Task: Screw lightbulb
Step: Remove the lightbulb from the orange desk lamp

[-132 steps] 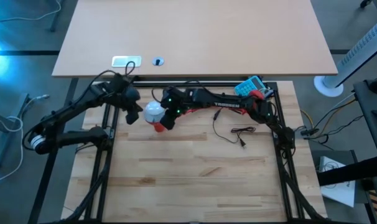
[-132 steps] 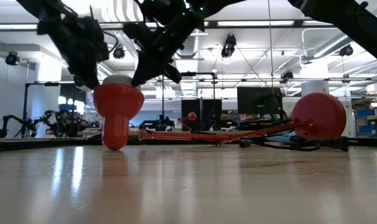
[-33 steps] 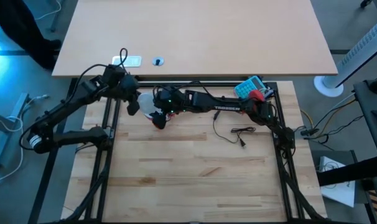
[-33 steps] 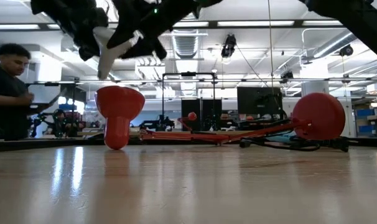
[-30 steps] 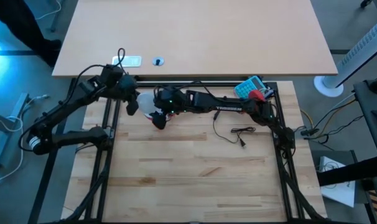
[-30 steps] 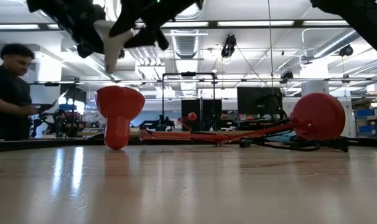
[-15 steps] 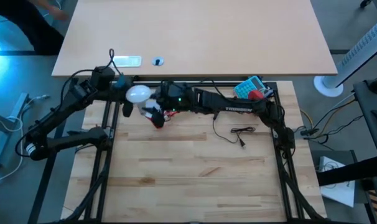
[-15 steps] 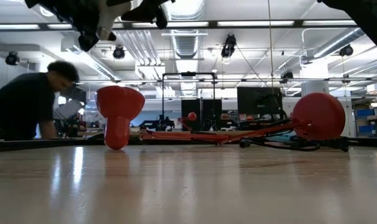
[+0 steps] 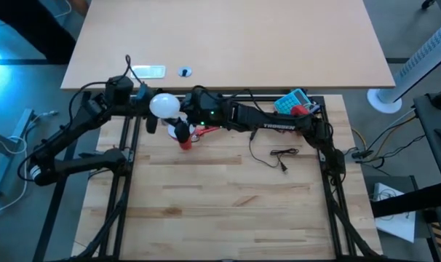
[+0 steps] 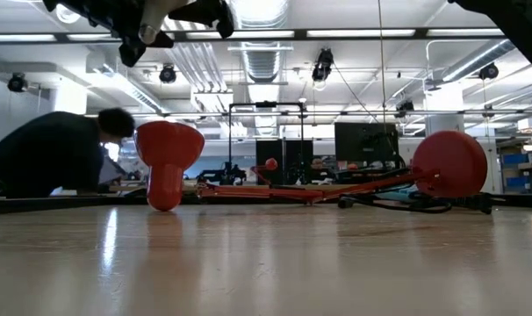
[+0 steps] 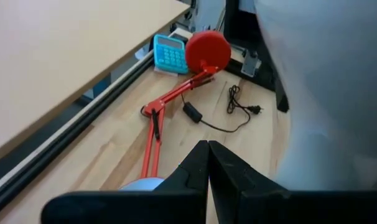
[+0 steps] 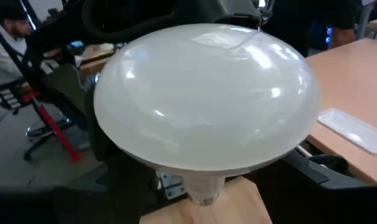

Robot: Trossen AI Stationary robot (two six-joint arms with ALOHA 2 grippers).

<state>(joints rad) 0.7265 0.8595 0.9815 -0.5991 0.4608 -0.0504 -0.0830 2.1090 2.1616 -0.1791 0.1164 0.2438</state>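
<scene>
Bulb-carrying step. Lightbulb (image 9: 164, 105) held up off the table between left gripper (image 9: 149, 109) and right gripper (image 9: 183, 116), above the lamp shade (image 10: 168, 146). Right gripper pinches it. Next, judged: keep bulb held up.

Bright ceiling strips; person (image 10: 55, 154) seemingly motion-blurred
</scene>
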